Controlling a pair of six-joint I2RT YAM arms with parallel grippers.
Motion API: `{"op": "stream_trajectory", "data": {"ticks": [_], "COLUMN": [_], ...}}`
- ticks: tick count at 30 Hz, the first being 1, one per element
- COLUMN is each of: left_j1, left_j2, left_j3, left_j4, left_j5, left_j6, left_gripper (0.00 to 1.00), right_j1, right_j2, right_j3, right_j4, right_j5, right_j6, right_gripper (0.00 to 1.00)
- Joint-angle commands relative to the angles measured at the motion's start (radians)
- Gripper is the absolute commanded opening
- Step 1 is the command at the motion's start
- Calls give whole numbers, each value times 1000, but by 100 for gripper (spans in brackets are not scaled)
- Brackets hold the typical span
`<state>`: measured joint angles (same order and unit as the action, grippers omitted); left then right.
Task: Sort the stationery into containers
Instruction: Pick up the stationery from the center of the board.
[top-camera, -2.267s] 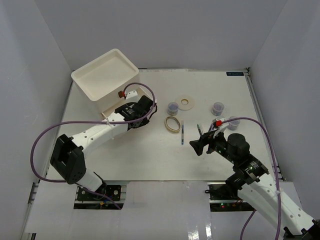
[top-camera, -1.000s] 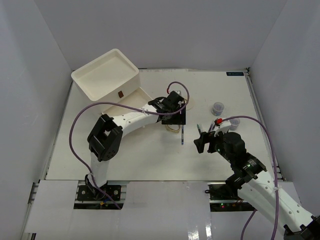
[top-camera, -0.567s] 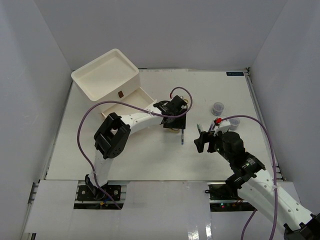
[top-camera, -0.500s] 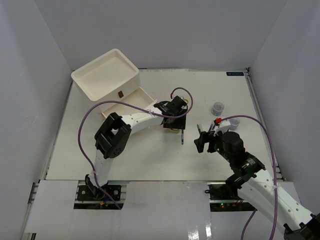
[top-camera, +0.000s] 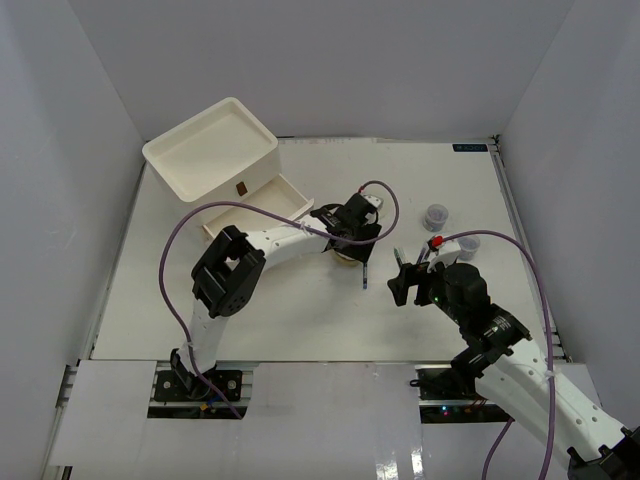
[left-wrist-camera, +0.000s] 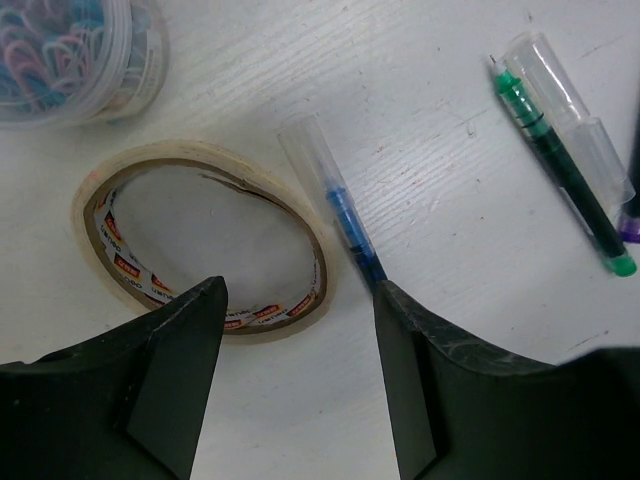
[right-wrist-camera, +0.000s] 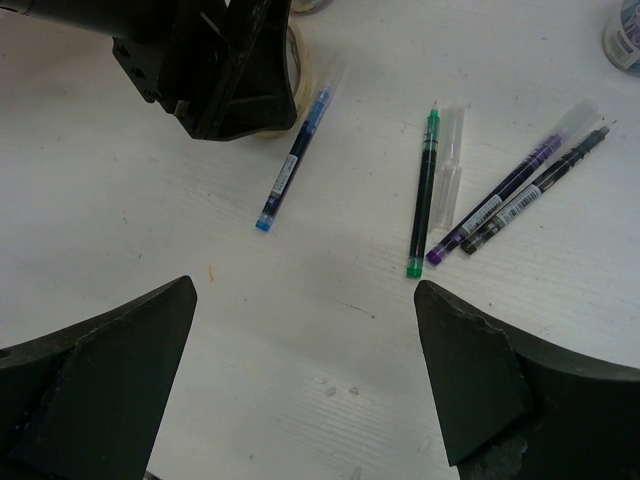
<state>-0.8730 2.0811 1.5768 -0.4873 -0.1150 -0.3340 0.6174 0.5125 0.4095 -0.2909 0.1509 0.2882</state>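
The beige tape ring lies flat on the table with a blue pen beside it. My left gripper is open and empty, just above them, its jaws astride the ring's near edge and the pen's tip. It shows in the top view too. My right gripper is open and empty over bare table, near a green pen, a purple pen and a black pen. The white drawer unit stands at the back left with one drawer pulled out.
A clear jar stands just beyond the tape ring. Two more jars stand at the right, behind my right gripper. A clear pen cap lies beside the green pen. Grey walls enclose the table.
The left arm pulled the drawer open, then swung right from the drawer unit to hover over the beige tape ring. The right arm has barely moved.
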Motion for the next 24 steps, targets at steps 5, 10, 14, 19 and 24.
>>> {"op": "stream_trajectory", "data": {"ticks": [5,10,14,19,24], "left_j1": [-1,0,5,6,6], "left_j2": [-76,-79,-66,-64,-78], "left_j3": [-44,-75,-81,-89,-104], "left_j4": [29,29,27,27,27], "left_j5": [86,145,147,150,159], "left_j6": [205,269,291,311,314], "left_gripper": [69,68,65,59,51], "right_j1": [2,4,4,2,2], "right_j2": [-3,-9,-9,-12,-11], "right_j3": [-5,-8,-8,-8,-8], "right_j4": [16,15,15,15,16], "right_j5": [-17,-19,-25,-25,-27], "right_j6": [6,6,11,11,9], "right_gripper": [96,96,96,96,96]}}
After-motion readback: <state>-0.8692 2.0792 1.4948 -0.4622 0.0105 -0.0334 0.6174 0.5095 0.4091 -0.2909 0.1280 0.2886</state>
